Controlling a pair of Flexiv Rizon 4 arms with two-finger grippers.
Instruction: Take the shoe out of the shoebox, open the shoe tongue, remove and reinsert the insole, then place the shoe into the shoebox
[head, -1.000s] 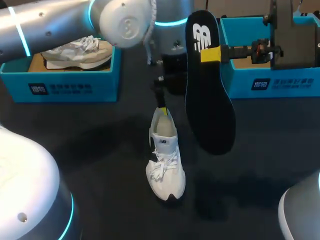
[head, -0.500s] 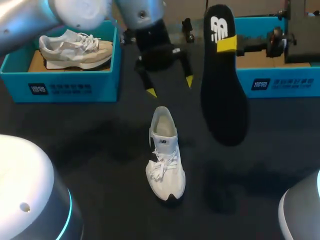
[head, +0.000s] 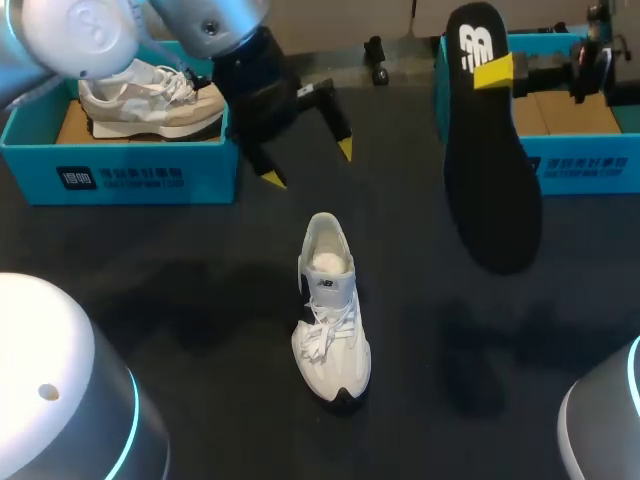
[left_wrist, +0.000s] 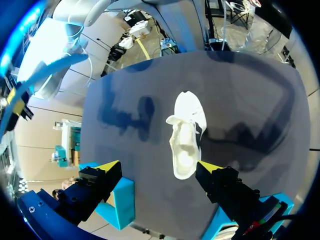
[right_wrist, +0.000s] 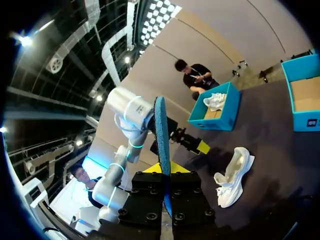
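Below your left gripper (head: 308, 165), a little ahead of its spread fingers, the shoe (head: 330, 310) lies upright on the table (head: 180, 300). Its heel opening is nearest that gripper and its toe points away. Those fingers stand wide apart, hold nothing, and hang clear above the shoe without touching it.

The insole (head: 490, 190) is out of the shoe. Your right gripper (head: 493, 72) is clamped on it near the heel end, and the rest hangs straight down below the fingers, well apart from the shoe. From that gripper the shoe sits lower and off toward your left arm's side.

By my reading, you are about halfway. The shoe is out of its box, its mouth gapes with the laces slack, and the insole has been removed. You have yet to slide the insole back in and put the shoe in the box.

The empty shoebox (head: 580, 165) lies just behind the hanging insole, under the right gripper. The other shoebox (head: 140, 175), which holds a second shoe (head: 150, 100), sits beside the left gripper on its outer side.
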